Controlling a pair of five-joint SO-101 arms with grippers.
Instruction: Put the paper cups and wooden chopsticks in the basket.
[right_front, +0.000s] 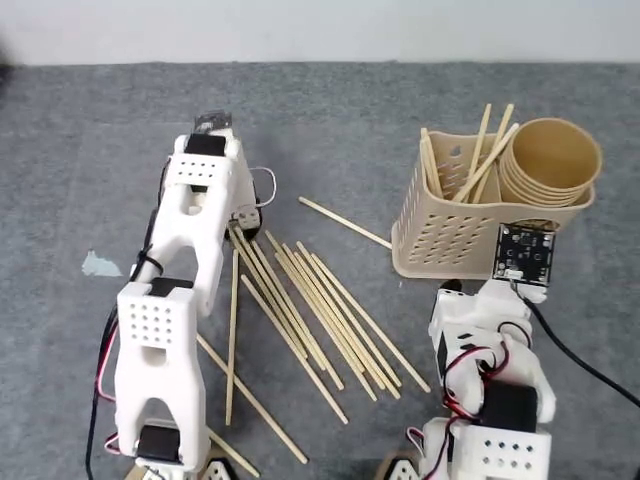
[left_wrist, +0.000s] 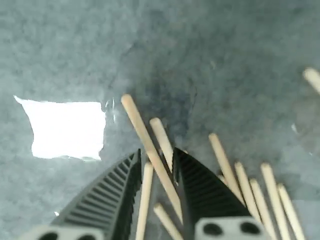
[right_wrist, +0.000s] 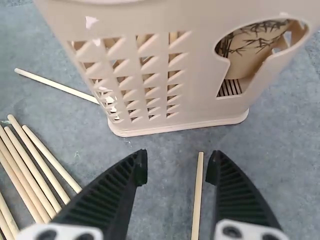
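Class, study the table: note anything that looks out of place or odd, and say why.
Loose chopsticks lie fanned across the mat, outside the basket; a single chopstick lies alone beside it. A pale patch on the mat looks like a tear.

The left arm (right_front: 190, 250) is built from white printed shells in blocky, rounded segments. One segment near its base carries a grid of small round holes (right_front: 150, 320). Red and black cables (right_front: 105, 365) run along its side. The right arm (right_front: 480, 320) is the same white plastic, with red and black wires (right_front: 462, 375), a small black camera board (right_front: 525, 250) and a black cable (right_front: 570, 347). Both arms' jaws are black, tapered and ribbed on their inner faces, above pale mounts (left_wrist: 220, 229) with round holes.
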